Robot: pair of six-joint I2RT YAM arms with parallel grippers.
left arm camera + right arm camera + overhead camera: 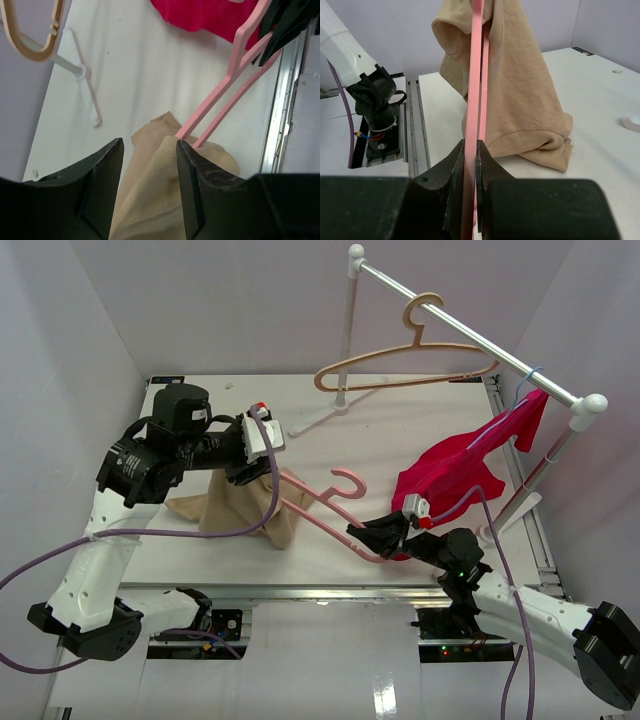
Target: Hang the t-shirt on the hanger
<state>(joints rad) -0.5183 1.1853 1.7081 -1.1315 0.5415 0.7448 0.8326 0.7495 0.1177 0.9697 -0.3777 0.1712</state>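
Observation:
The tan t-shirt [235,510] rises like a tent at the left of the table, its neck end lifted over one arm of the pink hanger [320,502]. My left gripper [255,455] hovers over that peak. In the left wrist view its fingers stand apart astride the shirt's [145,200] neck fold, and the hanger's two bars [220,100] run into the cloth. My right gripper [362,533] is shut on the hanger's other arm near the front edge. The right wrist view shows its pads [457,160] clamped on the pink bar [476,75], with the shirt [520,100] draped beyond.
A white clothes rail [470,330] crosses the back right. It carries a peach hanger [400,360] and a magenta garment [450,470] on a thin blue hanger [520,390]. The rack's foot [310,420] rests on the table behind the shirt. A metal rail [330,590] lines the near edge.

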